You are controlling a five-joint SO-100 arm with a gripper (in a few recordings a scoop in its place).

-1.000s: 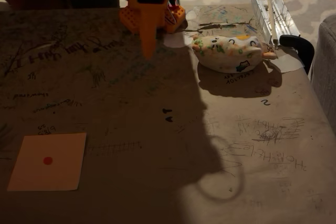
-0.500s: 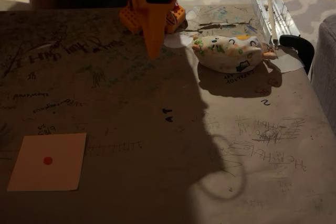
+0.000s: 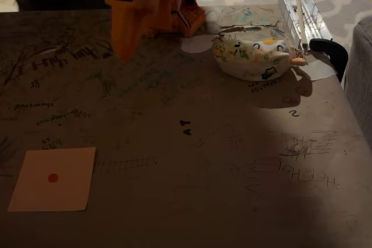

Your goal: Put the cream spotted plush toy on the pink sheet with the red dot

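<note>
My orange hand (image 3: 123,50) swung left, further from the oval cream spotted plush toy (image 3: 253,57), grip state unclear, toy ungrasped, square pink sheet with the red dot (image 3: 53,179) bare.

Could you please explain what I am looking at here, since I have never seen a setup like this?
This is one picture from a fixed camera looking down across a scribbled-on table. The orange shape at the top is a small robot arm; its gripper hangs above the table, holding nothing, and whether it is open or shut cannot be told. To its right lies the cream spotted plush toy, resting on white paper scraps. At the lower left lies the pink sheet with the red dot, where the toy should go. The toy is far from that sheet, so the job has not started.
</note>
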